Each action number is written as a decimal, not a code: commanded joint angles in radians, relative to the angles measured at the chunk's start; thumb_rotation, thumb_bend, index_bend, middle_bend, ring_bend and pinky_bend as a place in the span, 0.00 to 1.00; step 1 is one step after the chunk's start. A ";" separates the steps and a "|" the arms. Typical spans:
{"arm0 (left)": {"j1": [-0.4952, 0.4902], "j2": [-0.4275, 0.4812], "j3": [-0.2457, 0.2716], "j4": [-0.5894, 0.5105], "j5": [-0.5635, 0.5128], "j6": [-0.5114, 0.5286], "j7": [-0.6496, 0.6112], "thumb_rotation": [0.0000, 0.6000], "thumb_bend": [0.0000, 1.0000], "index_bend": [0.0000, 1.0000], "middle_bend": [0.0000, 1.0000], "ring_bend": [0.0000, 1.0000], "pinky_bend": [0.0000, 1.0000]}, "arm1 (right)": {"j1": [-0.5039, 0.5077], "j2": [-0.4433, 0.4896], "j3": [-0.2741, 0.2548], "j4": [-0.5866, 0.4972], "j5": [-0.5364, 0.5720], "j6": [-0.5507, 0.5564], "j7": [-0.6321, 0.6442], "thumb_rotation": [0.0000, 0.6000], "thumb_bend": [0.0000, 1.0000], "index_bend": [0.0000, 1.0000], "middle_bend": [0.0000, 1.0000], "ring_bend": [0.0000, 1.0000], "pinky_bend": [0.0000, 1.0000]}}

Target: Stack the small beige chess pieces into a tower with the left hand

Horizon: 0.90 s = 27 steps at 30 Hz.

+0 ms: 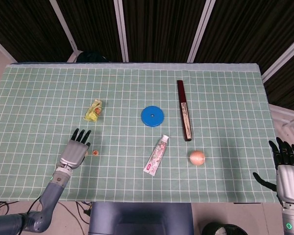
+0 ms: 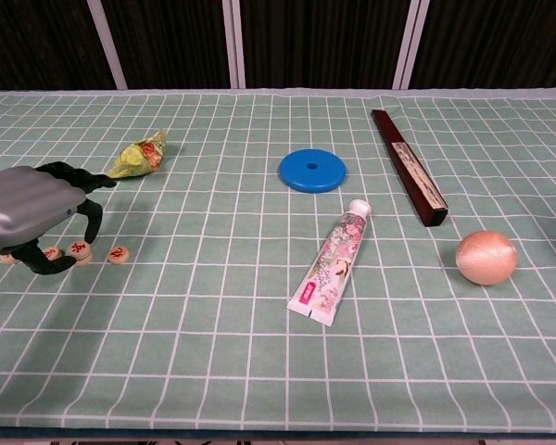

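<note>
Down near the table's front left, the chess pieces (image 2: 118,253) are lying flat, one of them on top of another: small beige discs with red characters on top, in a short row in front of the yellow wrapper (image 2: 139,155). The left hand (image 2: 32,216) is arching over the row's left end, fingers curled down around the pieces there; whether it is gripping one, I cannot tell. The right hand (image 1: 286,164) is hanging off the table's far side from the wrapper, fingers spread, holding nothing.
</note>
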<state>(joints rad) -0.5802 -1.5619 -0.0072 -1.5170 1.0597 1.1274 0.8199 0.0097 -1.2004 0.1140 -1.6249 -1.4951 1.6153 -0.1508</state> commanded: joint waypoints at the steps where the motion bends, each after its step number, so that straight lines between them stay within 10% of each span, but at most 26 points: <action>1: -0.001 0.001 -0.001 0.000 -0.003 -0.003 0.004 1.00 0.35 0.46 0.00 0.00 0.00 | 0.000 0.000 0.000 0.000 -0.001 0.001 0.000 1.00 0.23 0.08 0.01 0.00 0.00; 27: 0.002 0.003 0.002 -0.015 -0.009 0.009 0.033 1.00 0.35 0.44 0.00 0.00 0.00 | 0.000 -0.002 0.002 0.001 0.000 0.004 -0.003 1.00 0.23 0.08 0.01 0.00 0.00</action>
<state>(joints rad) -0.5779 -1.5586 -0.0053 -1.5323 1.0508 1.1364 0.8529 0.0092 -1.2024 0.1163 -1.6242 -1.4954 1.6197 -0.1540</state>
